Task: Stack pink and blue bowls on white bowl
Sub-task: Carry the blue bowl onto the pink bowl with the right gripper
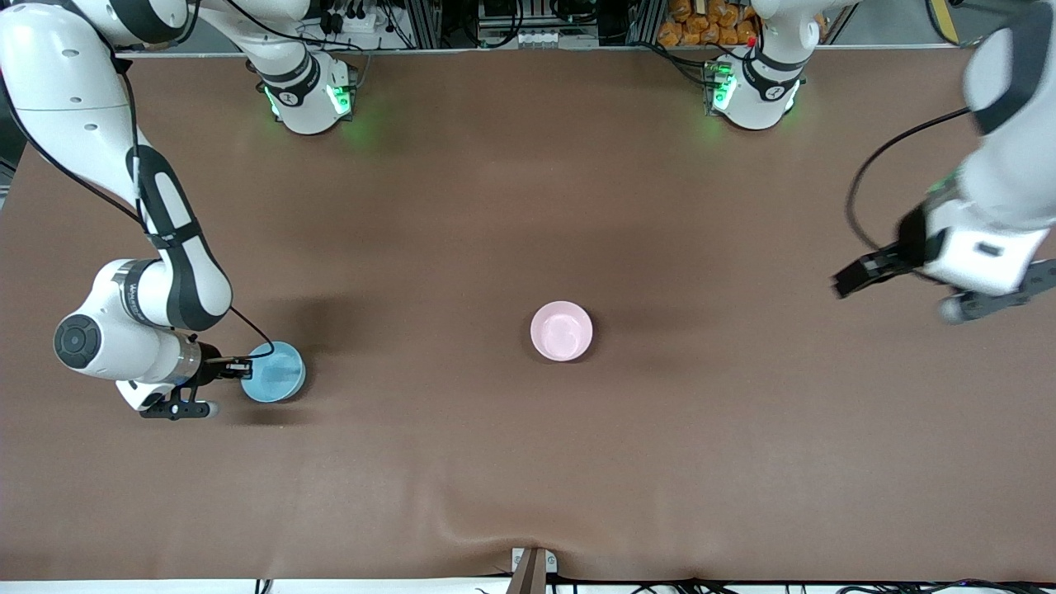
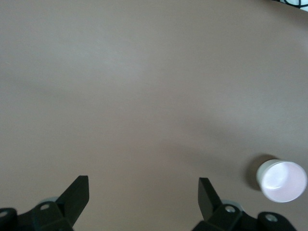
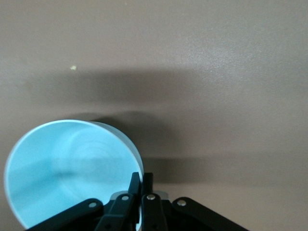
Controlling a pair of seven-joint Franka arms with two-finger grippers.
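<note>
We see a wide table covered in a plain brown cloth (image 1: 511, 462), with two white robot arms reaching over it from their bases along the top edge of the front view.

The right arm bends down toward its own end of the table. Its gripper (image 1: 242, 368) has its two black fingers pinched together on the rim of the small, round, glossy light-blue bowl (image 1: 274, 372); in the right wrist view the fingers (image 3: 135, 188) meet tightly over the bowl's edge (image 3: 72, 171), and the bowl still rests on the table, not yet lifted.

The left arm moves over its own end of the table, well apart from both bowls. Its gripper (image 1: 858, 274) holds nothing, and the left wrist view shows its fingers (image 2: 77, 195) spread wide.

The small, round, glossy pale-pink bowl (image 1: 561, 331) sits upright near the middle of the table, well apart from the blue one. It also shows small in the left wrist view (image 2: 282, 180). Seen from the front, its thick pale rim hints that it may already rest inside a white bowl; we cannot tell, and no separate white bowl is visible.

We judge the step in hand is gripping the blue bowl to bring it onto the pink one. To do it well, keep the pinch firm on the rim, level the bowl before lowering, centre it over the pink bowl, and release only once it is seated.
</note>
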